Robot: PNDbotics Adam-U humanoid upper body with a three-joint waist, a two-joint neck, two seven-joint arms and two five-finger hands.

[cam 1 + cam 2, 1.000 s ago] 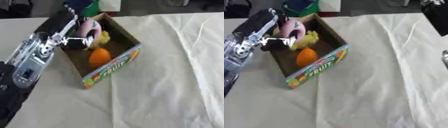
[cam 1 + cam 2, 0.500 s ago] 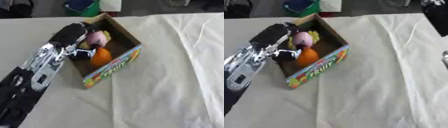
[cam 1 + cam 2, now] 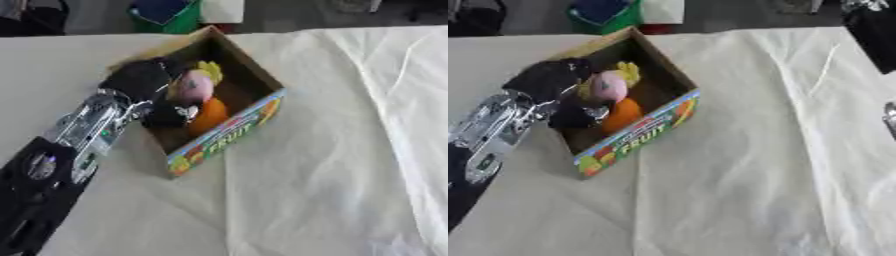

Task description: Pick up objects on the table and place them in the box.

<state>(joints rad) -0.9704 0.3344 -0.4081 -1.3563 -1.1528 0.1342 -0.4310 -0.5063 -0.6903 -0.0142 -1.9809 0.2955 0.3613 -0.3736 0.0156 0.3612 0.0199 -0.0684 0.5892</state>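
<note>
The left hand's (image 3: 144,87) black fingers (image 3: 171,114) curl down over the near-left wall of the cardboard box (image 3: 229,135) and reach inside it, bent around the pink round object (image 3: 194,87). Whether they actually pinch that object or only rest against it cannot be told, since the dark fingers blur together with the shadowed interior. The palm sits above the box's left rim, and the silver-and-black forearm (image 3: 87,127) runs back from it toward the lower left corner of the view.

Inside the box, the pink round object lies near the middle, touching the fingers. Just beside it toward the printed front wall lies an orange (image 3: 210,115), and behind the pink object, toward the far corner, a small yellow item (image 3: 210,72) shows; its shape is too unclear to name. The box stands askew on the table, its front wall printed in bright colours with the word "FRUIT" (image 3: 642,140).

A wrinkled white cloth (image 3: 350,150) covers the table under and to the right of the box. At the far edge stands a green bin (image 3: 166,12) with something blue in it.

Only a sliver of the right hand (image 3: 889,116) shows at the right edge of the right eye view, well apart from the box; its fingers cannot be made out.
</note>
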